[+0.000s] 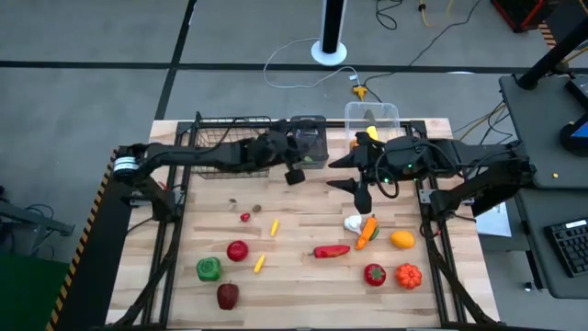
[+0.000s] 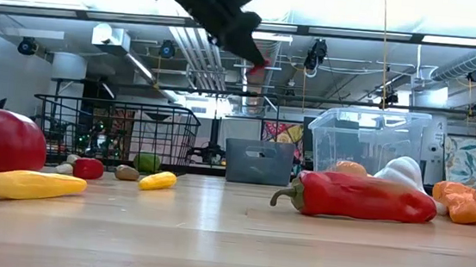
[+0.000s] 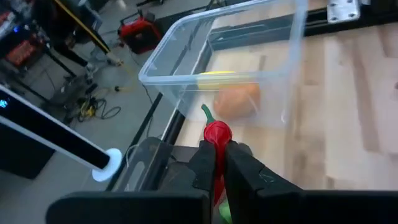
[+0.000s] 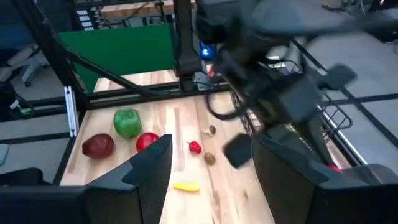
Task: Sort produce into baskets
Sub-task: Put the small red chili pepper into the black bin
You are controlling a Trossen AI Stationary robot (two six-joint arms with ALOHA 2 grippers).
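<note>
My left gripper (image 1: 296, 174) hangs above the table beside the dark grey bin (image 1: 310, 144), shut on a small red chili (image 3: 217, 132) with a green stem. It also shows high up in the low view (image 2: 257, 60). The clear tub (image 3: 249, 56) lies ahead of it and holds a yellow piece and an orange piece. My right gripper (image 1: 350, 184) is open and empty above the table's middle, near the white garlic (image 1: 353, 223) and the carrot (image 1: 367, 232). The black wire-mesh basket (image 1: 225, 138) stands at the far left. A green piece lies in the dark grey bin; the other produce lies on the table. My left gripper pinches the red chili between its two fingers. The chili's stem end (image 3: 216, 129) sticks out past the fingertips, and red shows farther back in the gap. The fingers slant downward toward the table's right. The chili is lifted clear of the table.
On the near half lie a red pepper (image 1: 331, 251), a red apple (image 1: 237, 250), a green pepper (image 1: 209, 268), a dark red apple (image 1: 227, 295), two yellow pieces (image 1: 259, 263), a lemon (image 1: 402, 240), an orange pumpkin (image 1: 408, 275) and a red fruit (image 1: 374, 274).
</note>
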